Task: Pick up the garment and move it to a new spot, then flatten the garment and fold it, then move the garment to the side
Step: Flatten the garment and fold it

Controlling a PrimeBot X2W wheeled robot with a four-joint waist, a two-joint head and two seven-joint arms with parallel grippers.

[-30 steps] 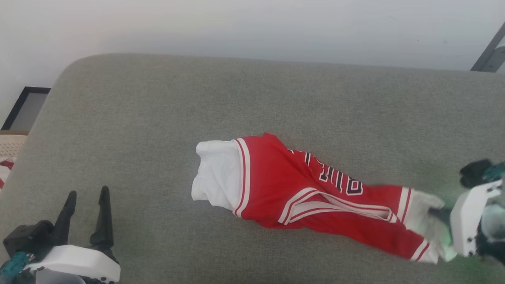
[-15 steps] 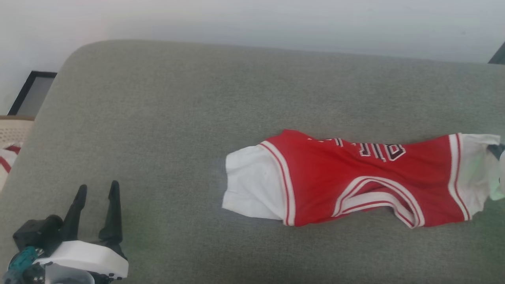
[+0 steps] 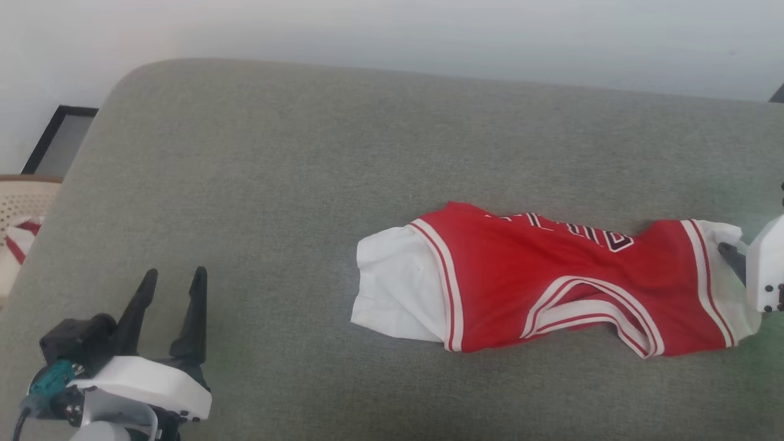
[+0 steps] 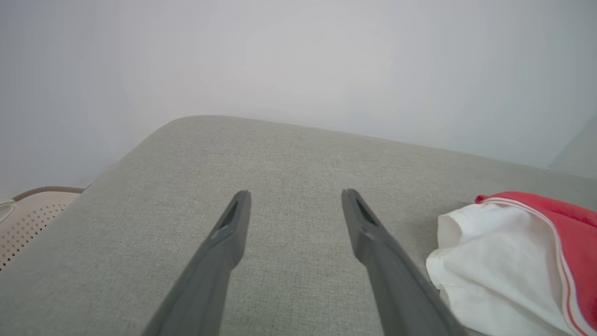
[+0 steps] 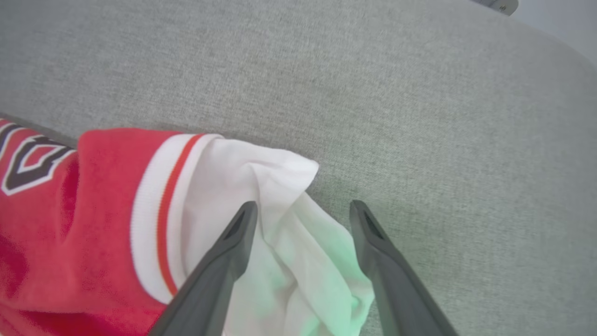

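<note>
- Right gripper (image 5: pixel 303 205) is spread wide, its fingers straddling the white sleeve (image 5: pixel 233 177) of the garment (image 3: pixel 520 275) and clasping nothing.
- Left gripper (image 3: pixel 175 272) is agape too and empty, over the bare bench (image 3: pixel 306 153) near its front left corner.
- The garment lies crumpled lengthwise on the bench's right half.
- Off the bench's left end sits a beige basket (image 3: pixel 18 199) with a red-and-white cloth (image 3: pixel 18 236) inside.
- A second ago the right gripper pinched that sleeve. Now it's let go, and the cloth has slumped.
</note>
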